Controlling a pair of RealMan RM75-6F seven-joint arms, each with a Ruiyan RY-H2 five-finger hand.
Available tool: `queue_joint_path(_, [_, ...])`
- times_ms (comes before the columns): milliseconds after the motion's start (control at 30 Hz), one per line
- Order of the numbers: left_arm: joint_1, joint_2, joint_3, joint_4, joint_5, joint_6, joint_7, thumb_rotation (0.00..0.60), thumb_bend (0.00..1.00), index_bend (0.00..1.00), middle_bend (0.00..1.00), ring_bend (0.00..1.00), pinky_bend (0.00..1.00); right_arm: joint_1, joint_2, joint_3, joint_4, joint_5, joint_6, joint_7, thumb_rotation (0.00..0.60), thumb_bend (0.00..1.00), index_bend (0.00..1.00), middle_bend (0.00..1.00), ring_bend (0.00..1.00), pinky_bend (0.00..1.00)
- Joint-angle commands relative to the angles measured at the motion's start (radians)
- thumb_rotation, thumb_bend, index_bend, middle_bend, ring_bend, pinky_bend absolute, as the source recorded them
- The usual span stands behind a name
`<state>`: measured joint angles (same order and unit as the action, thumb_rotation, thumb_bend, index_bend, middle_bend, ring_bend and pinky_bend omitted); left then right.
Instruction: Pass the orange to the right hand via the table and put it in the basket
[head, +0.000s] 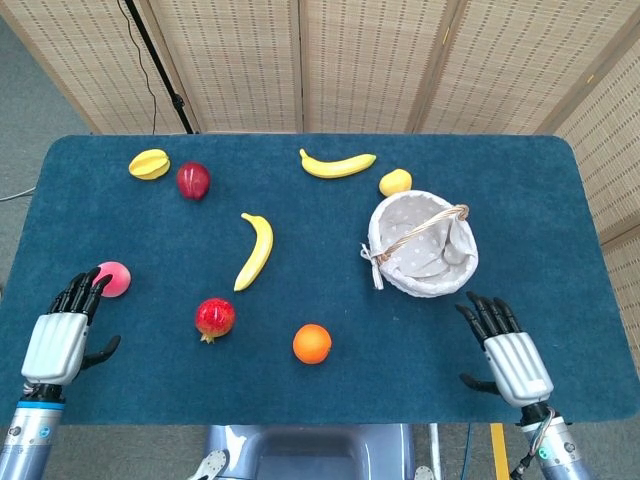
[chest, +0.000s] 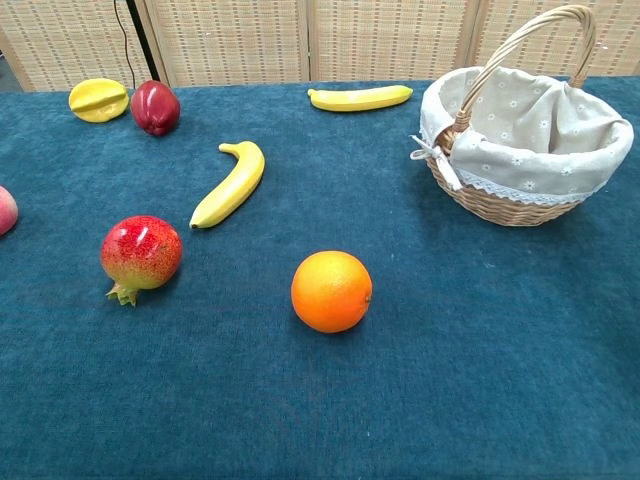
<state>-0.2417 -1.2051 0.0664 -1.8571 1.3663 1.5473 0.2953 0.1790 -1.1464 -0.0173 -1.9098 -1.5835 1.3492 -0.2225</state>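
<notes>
table (head: 560, 200) under a dark blue cloth, fruit scattered across it. no brand, label or writing readable on anything.

basket (head: 400, 275), wicker with a pale floral liner and a loop handle, right of centre; nothing visible inside it.

right hand (head: 512, 358) near the front edge, just below and right of the basket, fingers spread, holding nothing. left hand (head: 62, 335) at the front left edge, fingers apart, holding nothing; fingertips close to the peach (head: 113, 278), contact cannot be told.

two bananas: one (head: 255, 250) lying mid-table, one (head: 337, 164) near the far edge.

orange (head: 312, 343) rests alone on the cloth at front centre, between the two hands, well apart from both, outside the basket. pomegranate (head: 215, 318) to its left, apart.

red apple (head: 193, 181) just beside the starfruit (head: 149, 163), far left. lemon (head: 395, 182) just behind the basket.
</notes>
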Motion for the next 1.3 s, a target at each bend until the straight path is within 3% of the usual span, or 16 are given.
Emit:
queue_joint_path(33, [0.003, -0.011, -0.007, 0.011, -0.001, -0.008, -0.002, 0.6, 0.24, 0.1, 0.05, 0.04, 0.18, 0.008, 0.009, -0.049, -0.056, -0.069, -0.038, -0.017, 0.6, 0.03, 0.09, 0.0, 0.0, 0.0])
queue_joint_path(300, [0.014, -0.051, -0.025, 0.036, -0.005, -0.017, 0.02, 0.6, 0.24, 0.1, 0.05, 0.04, 0.18, 0.05, -0.069, -0.074, -0.105, -0.093, -0.147, -0.051, 0.6, 0.03, 0.09, 0.0, 0.0, 0.0])
queue_joint_path(667, [0.037, -0.065, -0.055, 0.071, -0.025, -0.031, 0.004, 0.6, 0.24, 0.1, 0.05, 0.04, 0.18, 0.18, -0.311, 0.042, 0.0, 0.076, -0.332, -0.095, 0.6, 0.03, 0.08, 0.0, 0.0, 0.0])
queue_joint_path(967, [0.052, -0.063, -0.083, 0.084, -0.042, -0.041, 0.006, 0.6, 0.24, 0.1, 0.05, 0.04, 0.18, 0.285, -0.465, 0.14, 0.114, 0.202, -0.405, -0.096, 0.6, 0.03, 0.07, 0.0, 0.0, 0.0])
queue_joint_path(1300, [0.057, -0.065, -0.106, 0.099, -0.061, -0.068, -0.002, 0.6, 0.24, 0.1, 0.05, 0.04, 0.18, 0.343, -0.57, 0.173, 0.203, 0.293, -0.418, -0.068, 0.6, 0.03, 0.07, 0.0, 0.0, 0.0])
